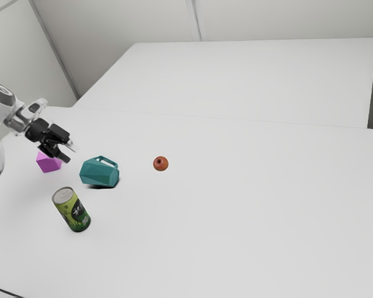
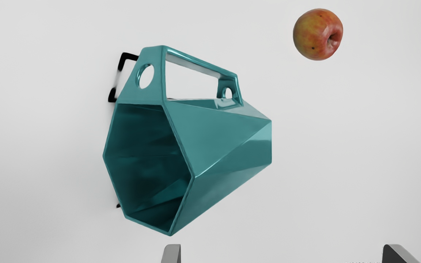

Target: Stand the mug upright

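My gripper (image 1: 68, 153) hangs above the table at the exterior view's left, over the side of the magenta block and a short way from the mug. A teal faceted mug (image 1: 99, 172) lies on its side, its handle raised toward the far side. From the wrist camera the mug (image 2: 217, 146) shows its dark hollow mouth and its looped handle, and no finger touches it. The two fingertips of the gripper (image 2: 281, 254) stand wide apart with nothing held between them.
A red apple (image 1: 161, 164) rests beyond the mug, toward the exterior view's right. The green can (image 1: 72, 210) stands on the mug's near side. A magenta block (image 1: 48, 162) sits just below the gripper. All are on a white table (image 1: 248, 211).
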